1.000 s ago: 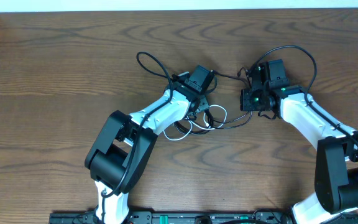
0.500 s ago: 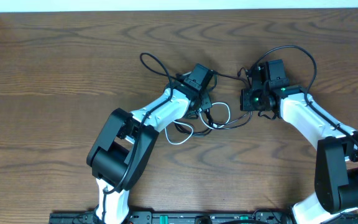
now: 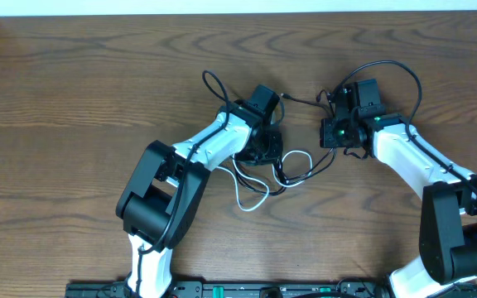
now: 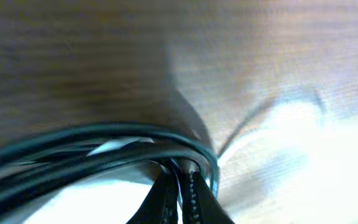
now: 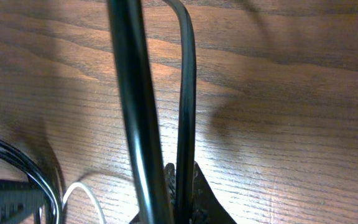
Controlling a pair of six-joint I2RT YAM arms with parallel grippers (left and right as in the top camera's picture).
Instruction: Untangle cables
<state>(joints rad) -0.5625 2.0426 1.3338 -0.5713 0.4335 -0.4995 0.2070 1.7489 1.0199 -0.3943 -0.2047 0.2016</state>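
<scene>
The left hand has snapped closed within the last second and now pinches the black cable, whose dark strands bend around its fingertips and run off to its left side. Seen from overhead, this hand has moved toward the robot's base and a little to the right, dragging the tangle with it. The white cable, which lay bunched just beside the hand a second ago, now trails out in a longer loop below it, toward the robot's base. The black loop beyond the left wrist has slid nearer to the arm and grown narrower. The right hand has not moved; its fingers are closed on another stretch of the black cable, which rises straight up from between the tips. From there the cable sags across the table toward the left hand, well inside the gap between the two hands. A further run of it stretches from the far side of the left wrist over to the right wrist.
</scene>
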